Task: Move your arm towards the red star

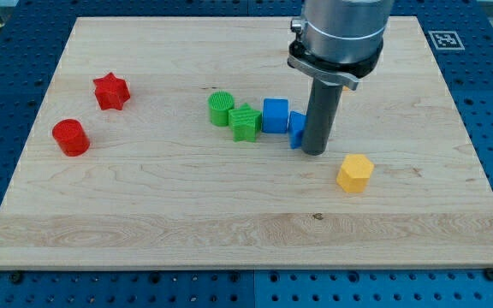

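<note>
Tip [314,152] beside half-hidden blue block [297,130]; red star [111,91] far left; end effector: bare rod, holds nothing.

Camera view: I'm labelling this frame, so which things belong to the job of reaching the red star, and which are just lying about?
Belonging to the job:
red star, at the view's left
my tip, far to the star's right, beside a partly hidden blue block

Just lying about:
red cylinder
green cylinder
green block
blue cube
yellow block

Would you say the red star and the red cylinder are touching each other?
Apart. The camera view shows a plain strip of bare wood between the red star and the red cylinder, which sits below and to the view's left.
</note>
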`<state>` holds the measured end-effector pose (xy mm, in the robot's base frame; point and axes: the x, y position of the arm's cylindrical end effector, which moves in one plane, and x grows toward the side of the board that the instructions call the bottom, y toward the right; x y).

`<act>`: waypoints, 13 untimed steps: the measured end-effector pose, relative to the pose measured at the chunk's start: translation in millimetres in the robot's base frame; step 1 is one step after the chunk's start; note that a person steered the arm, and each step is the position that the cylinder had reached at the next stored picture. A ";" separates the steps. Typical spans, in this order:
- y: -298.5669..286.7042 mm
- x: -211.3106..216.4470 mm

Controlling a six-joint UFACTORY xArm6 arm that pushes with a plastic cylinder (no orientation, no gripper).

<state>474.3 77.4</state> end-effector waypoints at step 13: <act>-200.9 -33.1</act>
<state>441.2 -123.5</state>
